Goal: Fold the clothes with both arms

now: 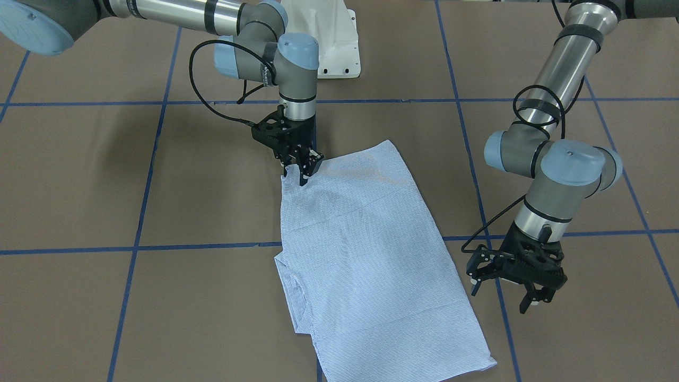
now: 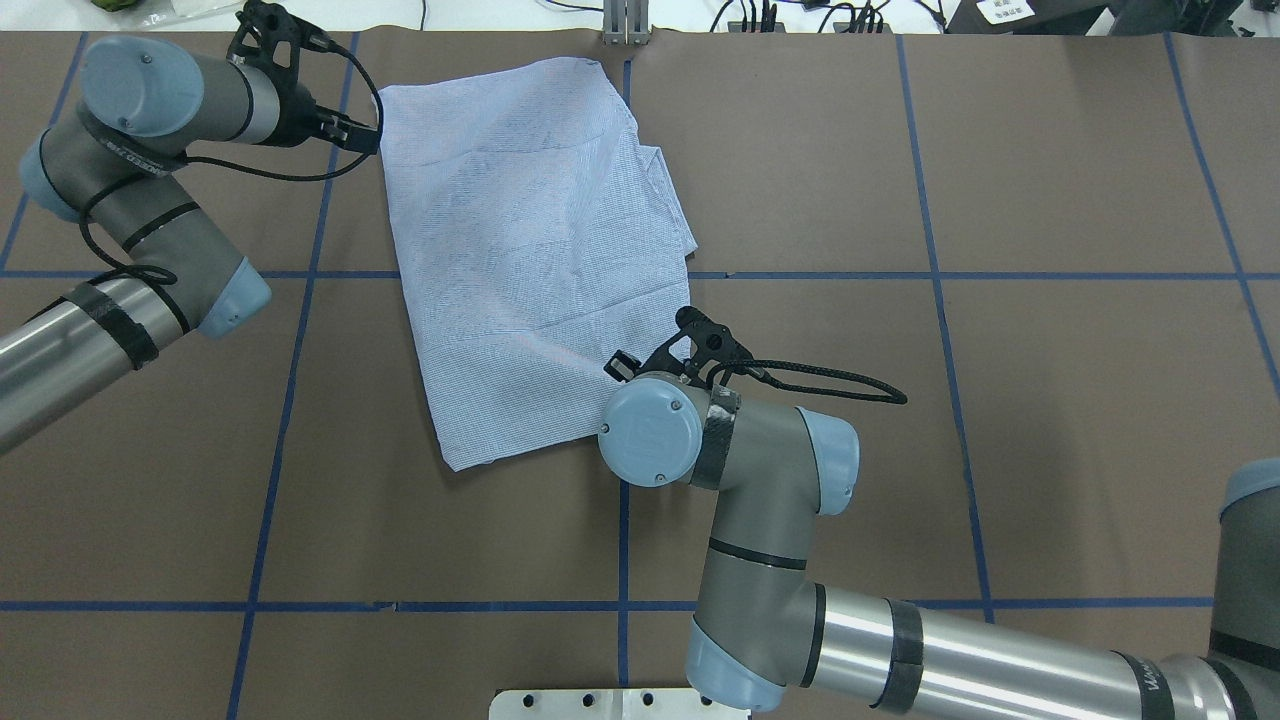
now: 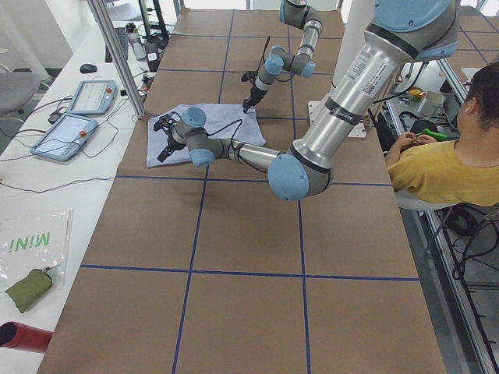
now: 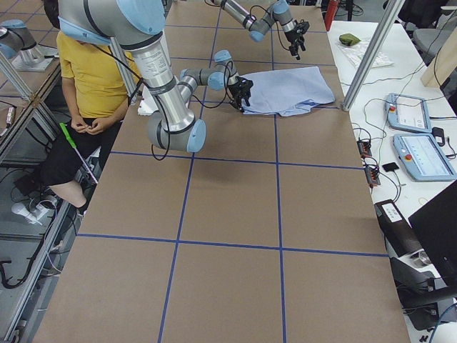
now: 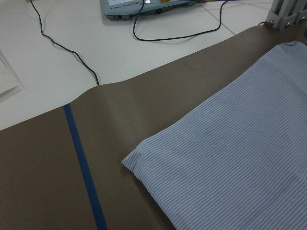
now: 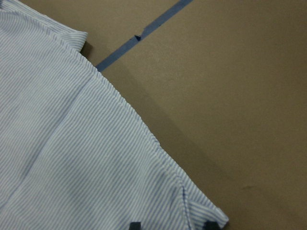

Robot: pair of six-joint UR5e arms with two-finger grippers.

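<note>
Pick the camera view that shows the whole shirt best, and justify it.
Overhead exterior: the shirt lies almost wholly in view, only one near corner hidden under the right arm. The front-facing view cuts off one edge at the frame's bottom; the side views show it small and far; each wrist camera shows just one corner.

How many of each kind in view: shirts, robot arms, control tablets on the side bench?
Shirt: 1
Robot arms: 2, the left arm and the right arm
Control tablets: 2
Total: 5
</note>
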